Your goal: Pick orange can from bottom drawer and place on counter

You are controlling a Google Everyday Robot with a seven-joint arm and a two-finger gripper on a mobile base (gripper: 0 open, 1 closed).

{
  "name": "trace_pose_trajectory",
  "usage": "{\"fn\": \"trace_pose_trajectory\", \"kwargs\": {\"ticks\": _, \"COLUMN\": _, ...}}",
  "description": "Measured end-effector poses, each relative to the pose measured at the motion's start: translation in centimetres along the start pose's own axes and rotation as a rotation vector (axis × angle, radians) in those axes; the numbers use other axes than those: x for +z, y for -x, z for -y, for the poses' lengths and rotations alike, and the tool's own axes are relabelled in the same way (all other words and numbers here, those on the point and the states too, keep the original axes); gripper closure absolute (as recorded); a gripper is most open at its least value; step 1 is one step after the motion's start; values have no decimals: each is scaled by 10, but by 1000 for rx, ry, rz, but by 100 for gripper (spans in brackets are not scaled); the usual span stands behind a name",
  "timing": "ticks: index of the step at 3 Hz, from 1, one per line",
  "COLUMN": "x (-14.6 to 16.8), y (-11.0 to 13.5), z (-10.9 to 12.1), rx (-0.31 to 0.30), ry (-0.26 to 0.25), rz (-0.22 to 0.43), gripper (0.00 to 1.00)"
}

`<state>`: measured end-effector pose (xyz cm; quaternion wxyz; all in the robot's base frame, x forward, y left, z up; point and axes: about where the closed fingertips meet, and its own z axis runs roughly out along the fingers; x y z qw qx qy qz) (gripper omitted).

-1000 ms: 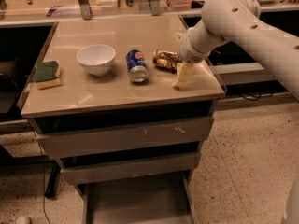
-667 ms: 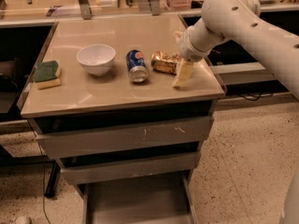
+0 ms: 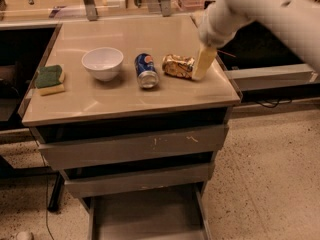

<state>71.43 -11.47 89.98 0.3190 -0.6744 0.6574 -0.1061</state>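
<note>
The orange can (image 3: 177,66) lies on its side on the beige counter (image 3: 125,98), near the right edge and just right of the blue can (image 3: 146,70). My gripper (image 3: 202,63) hangs from the white arm at the upper right and is lifted clear above the orange can's right end. The bottom drawer (image 3: 150,218) is pulled open below, and its grey floor shows nothing in it.
A white bowl (image 3: 102,62) and a green-and-yellow sponge (image 3: 50,79) sit on the left of the counter. Two shut grey drawers (image 3: 135,146) lie under it. A dark recess is at the left, speckled floor at the right.
The arm and gripper have lifted a little up and back at the can's right end. The orange can, blue can and bowl have not moved.
</note>
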Motion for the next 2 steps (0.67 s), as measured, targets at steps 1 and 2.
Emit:
{"fn": "trace_pose_trajectory", "kwargs": {"ticks": 1, "x": -124, "y": 14, "z": 68, "rx": -14, "ry": -188, "rz": -169, "gripper": 0}}
{"fn": "trace_pose_trajectory", "kwargs": {"ticks": 2, "x": -207, "y": 30, "z": 115, "rx": -38, "ry": -306, "rz": -311, "gripper": 0}}
